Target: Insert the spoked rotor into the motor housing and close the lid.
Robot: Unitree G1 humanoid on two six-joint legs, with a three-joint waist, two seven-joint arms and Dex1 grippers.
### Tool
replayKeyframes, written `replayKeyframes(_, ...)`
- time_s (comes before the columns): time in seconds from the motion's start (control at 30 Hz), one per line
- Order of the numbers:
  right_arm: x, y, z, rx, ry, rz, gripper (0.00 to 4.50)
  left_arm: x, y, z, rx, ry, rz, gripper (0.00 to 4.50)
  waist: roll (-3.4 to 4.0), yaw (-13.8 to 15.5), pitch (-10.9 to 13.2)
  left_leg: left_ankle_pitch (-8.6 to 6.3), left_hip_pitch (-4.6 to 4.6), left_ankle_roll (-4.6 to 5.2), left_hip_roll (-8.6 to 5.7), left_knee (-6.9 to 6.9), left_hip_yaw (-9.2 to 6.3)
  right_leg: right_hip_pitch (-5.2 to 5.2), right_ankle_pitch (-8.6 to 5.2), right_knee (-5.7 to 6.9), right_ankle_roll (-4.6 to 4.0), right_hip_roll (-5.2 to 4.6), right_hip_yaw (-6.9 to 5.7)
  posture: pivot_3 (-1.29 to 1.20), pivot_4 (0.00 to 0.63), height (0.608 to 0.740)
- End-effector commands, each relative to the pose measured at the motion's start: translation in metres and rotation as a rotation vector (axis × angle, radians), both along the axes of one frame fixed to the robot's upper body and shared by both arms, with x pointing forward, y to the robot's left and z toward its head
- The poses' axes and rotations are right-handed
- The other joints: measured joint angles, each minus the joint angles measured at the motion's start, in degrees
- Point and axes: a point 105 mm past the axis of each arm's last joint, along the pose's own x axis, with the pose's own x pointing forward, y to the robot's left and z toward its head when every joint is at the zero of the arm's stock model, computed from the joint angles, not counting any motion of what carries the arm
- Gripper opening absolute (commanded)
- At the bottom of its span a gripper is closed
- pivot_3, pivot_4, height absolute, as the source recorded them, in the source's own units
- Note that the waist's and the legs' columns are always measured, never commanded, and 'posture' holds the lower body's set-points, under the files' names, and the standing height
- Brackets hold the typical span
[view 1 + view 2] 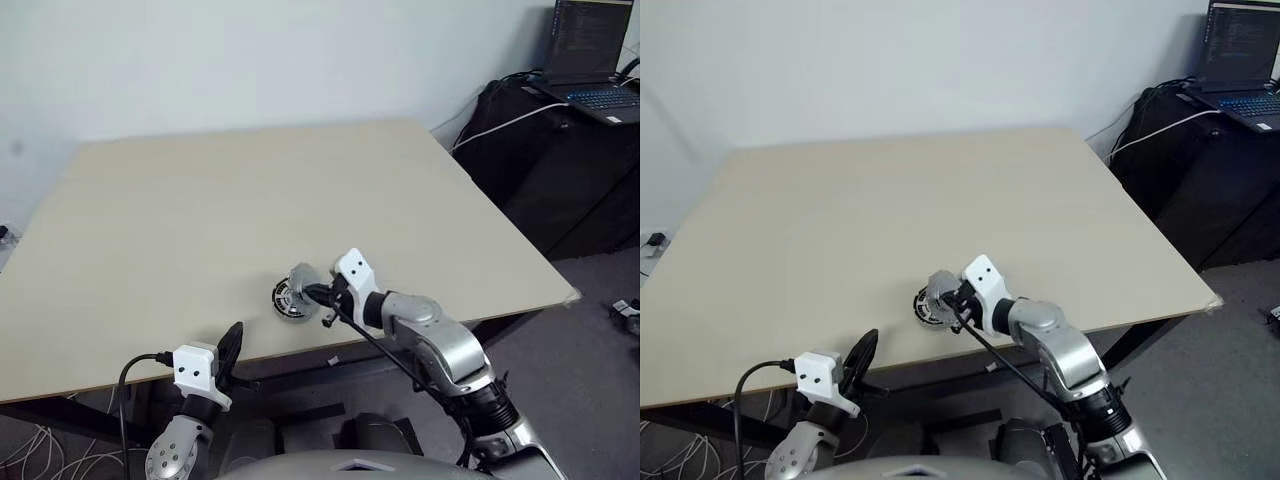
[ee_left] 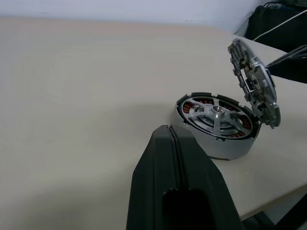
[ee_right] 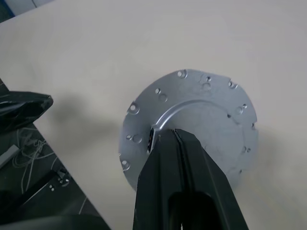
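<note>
right claw gripping tilted lid — spoked rotor seated

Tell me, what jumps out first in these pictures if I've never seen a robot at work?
Near the front edge of the big pale table sits a small round motor housing with a spoked rotor already inside. The right gripper, shut, holds a silver lid tilted over it, half open like a clam. The left gripper waits shut by the table's edge.

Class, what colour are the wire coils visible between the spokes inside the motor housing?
Copper-orange; the motor housing shows them best in the left wrist view.
</note>
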Motion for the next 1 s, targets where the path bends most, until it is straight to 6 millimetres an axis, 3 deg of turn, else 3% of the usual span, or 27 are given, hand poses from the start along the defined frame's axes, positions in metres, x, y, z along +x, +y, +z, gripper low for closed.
replayKeyframes(0.03, 0.005, 0.007, 0.01, 0.02, -0.051, 0.007, 0.02, 0.002, 0.001, 0.008, -0.001, -0.034, 0.006, 0.0, 0.0, 0.0, 0.0, 0.0, 0.0, 0.0, 0.0, 0.0, 0.0, 0.0, 0.0, 0.0, 0.0, 0.0, 0.0, 0.0, 0.0, 0.74)
replayKeyframes(0.3, 0.01, 0.015, 0.007, 0.055, -0.032, -0.008, 0.02, 0.001, 0.003, 0.009, 0.001, -0.033, 0.016, 0.0, 0.01, -0.09, -0.02, 0.0, 0.01, 0.0, 0.01, 0.0, 0.0, 0.0, 0.0, 0.01, 0.0, 0.01, 0.0, 0.0, 0.0, 0.74)
replayKeyframes(0.7, 0.026, 0.018, -0.02, 0.036, 0.023, -0.071, 0.02, 0.0, 0.005, 0.01, 0.001, -0.037, 0.024, 0.0, 0.08, -0.09, -0.1, 0.0, 0.01, 0.0, 0.01, 0.01, 0.02, 0.01, 0.01, 0.02, 0.01, 0.01, 0.02, 0.0, 0.0, 0.74)
replayKeyframes(1.0, 0.026, 0.018, -0.033, 0.027, 0.069, -0.086, 0.02, 0.001, 0.006, 0.01, 0.001, -0.041, 0.023, 0.0, 0.12, -0.13, -0.15, 0.01, 0.01, 0.01, 0.01, 0.01, 0.02, 0.01, 0.02, 0.03, 0.0, 0.02, 0.02, 0.0, 0.0, 0.74)
